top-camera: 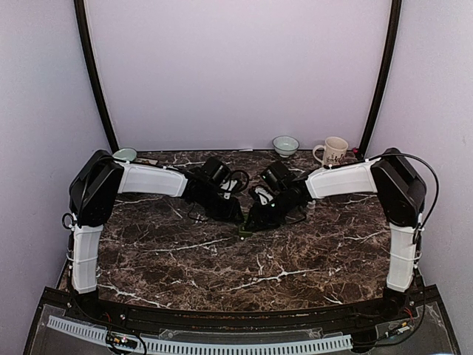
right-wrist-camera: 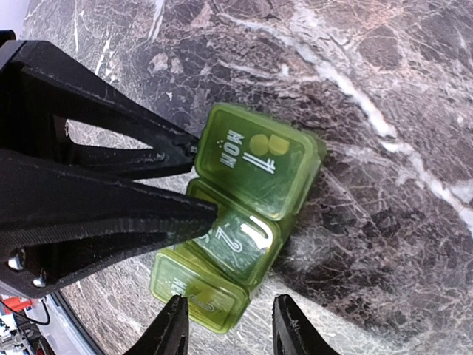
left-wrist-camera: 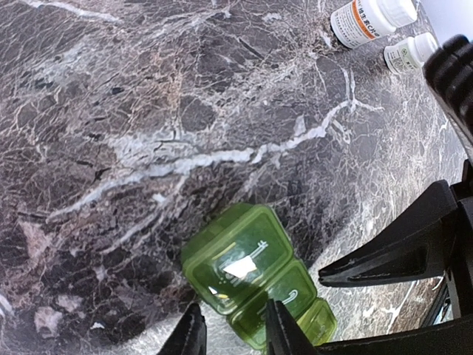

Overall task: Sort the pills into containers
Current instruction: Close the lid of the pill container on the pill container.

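Observation:
A translucent green pill organizer point(right-wrist-camera: 251, 200) with three lidded compartments lies on the marble table point(top-camera: 310, 259), also seen in the left wrist view point(left-wrist-camera: 244, 262) and as a small green patch in the top view point(top-camera: 244, 234). All lids look down. Two yellowish round shapes show through the MON lid. My left gripper point(left-wrist-camera: 235, 331) is narrowly open, its fingers point(right-wrist-camera: 148, 214) touching the organizer's long side at the first two compartments. My right gripper point(right-wrist-camera: 228, 322) is open, straddling the end compartment, with one finger at its corner and the other apart from it.
Two white pill bottles, a larger one with an orange label point(left-wrist-camera: 369, 18) and a smaller one point(left-wrist-camera: 410, 53), stand on the table beyond the organizer. At the back wall are a small bowl point(top-camera: 285, 144), a mug point(top-camera: 332, 151) and another bowl point(top-camera: 124, 154).

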Robot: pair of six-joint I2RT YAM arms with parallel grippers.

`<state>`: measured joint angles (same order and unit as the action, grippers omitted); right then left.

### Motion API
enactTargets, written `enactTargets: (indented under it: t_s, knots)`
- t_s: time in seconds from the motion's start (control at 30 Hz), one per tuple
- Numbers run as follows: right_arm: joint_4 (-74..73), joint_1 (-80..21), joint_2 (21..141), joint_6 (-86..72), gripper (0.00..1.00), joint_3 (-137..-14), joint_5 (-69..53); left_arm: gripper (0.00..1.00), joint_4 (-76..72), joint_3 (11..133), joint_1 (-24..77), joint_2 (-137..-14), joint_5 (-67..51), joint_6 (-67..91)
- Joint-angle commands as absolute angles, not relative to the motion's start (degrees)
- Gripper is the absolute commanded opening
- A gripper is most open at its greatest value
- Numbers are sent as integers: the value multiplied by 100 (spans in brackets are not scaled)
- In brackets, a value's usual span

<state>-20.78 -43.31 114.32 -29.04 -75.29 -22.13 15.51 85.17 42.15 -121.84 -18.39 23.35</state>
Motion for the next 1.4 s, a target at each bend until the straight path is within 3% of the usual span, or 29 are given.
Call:
enactTargets:
  t_s: [0.0, 0.63, 1.13, 1.37]
  knots:
    - [-2152, -4394, 11613, -2973, 39, -7724, -2296, 28, 1815, 8465, 4254, -12258, -1705, 2428]
    - [-2412, -4593, 11991, -3333, 39, -7965, -1951, 22, 1776, 8465, 4407, -12261, -1701, 2806]
    - [-2617, -4637, 12281, -3422, 32, -8007, -1519, 20, 1906, 8471, 4442, -12253, -1551, 2833]
    - [-2673, -4536, 11979, -3191, 35, -7947, -1477, 31, 2175, 8740, 4381, -12140, -1212, 2824]
